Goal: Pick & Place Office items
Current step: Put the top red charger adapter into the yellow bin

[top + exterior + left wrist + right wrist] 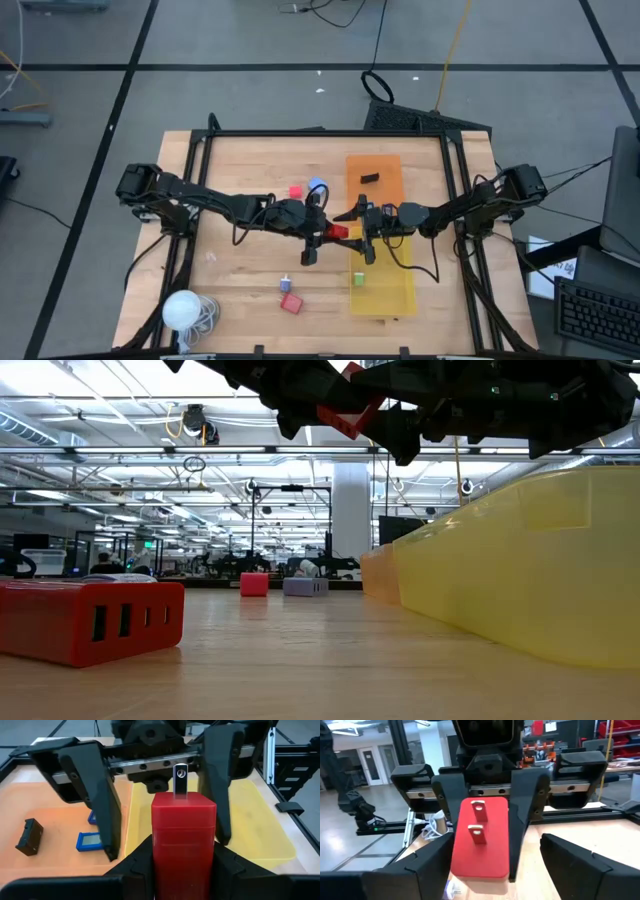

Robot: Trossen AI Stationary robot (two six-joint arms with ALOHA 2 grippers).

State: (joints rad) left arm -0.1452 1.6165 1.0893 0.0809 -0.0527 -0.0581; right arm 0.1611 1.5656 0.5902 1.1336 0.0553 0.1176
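Observation:
A red block (pixel 184 835) with two metal prongs (pixel 478 834) hangs above the table's middle, beside the trays. My left gripper (pixel 322 232) is shut on it from the table's left. Facing it from the right, my right gripper (pixel 358 234) is open. Its two fingers (pixel 102 805) stand on either side of the block's pronged end, and I see no touch. Small office items lie about: a red cube (pixel 296 190) and a light-blue piece (pixel 317 186) on the wood, and a black piece (pixel 370 178) on the orange tray (pixel 385 165). My left gripper pinches the red block by its two long sides (pixel 156 851) between its two fingers, at the end away from the prongs. The fingers come roughly level from the table's left and lie along the block. The block is lifted clear, prongs toward the right arm.
A yellow tray (pixel 395 290) lies near the orange one, with a green piece (pixel 358 278) on it. Blue clips (pixel 90 840) lie on the orange tray. A red multi-port block (pixel 90 620) sits near the front edge. A white ball with a cord (pixel 182 310) is at the near left corner.

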